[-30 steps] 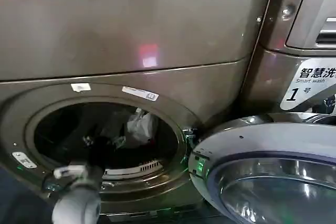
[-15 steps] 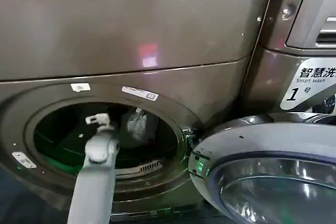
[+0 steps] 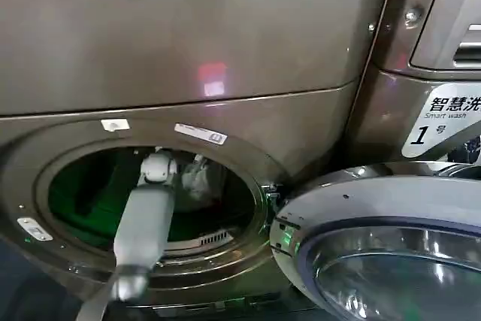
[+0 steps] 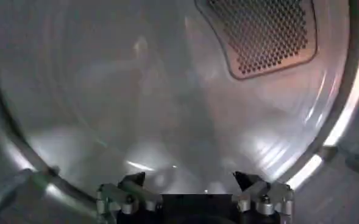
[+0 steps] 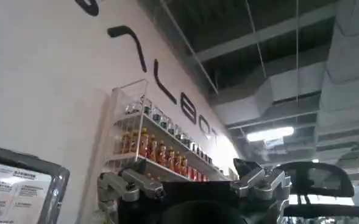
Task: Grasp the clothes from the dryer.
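left gripper (image 4: 191, 182) fingers spread, empty | clothes (image 3: 197, 178) beside | dryer (image 3: 188, 58)

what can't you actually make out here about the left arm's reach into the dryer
- Left end effector, head view: hidden beyond its own arm in the dryer mouth.
- Contact with the clothes: cannot tell; the wrist view shows bare drum wall between open fingers.
- Clothes, head view: left part covered by the arm; too small to tell the garment type.
- Right end effector: open, facing a wall and shelves; its place relative to the dryer is not shown.
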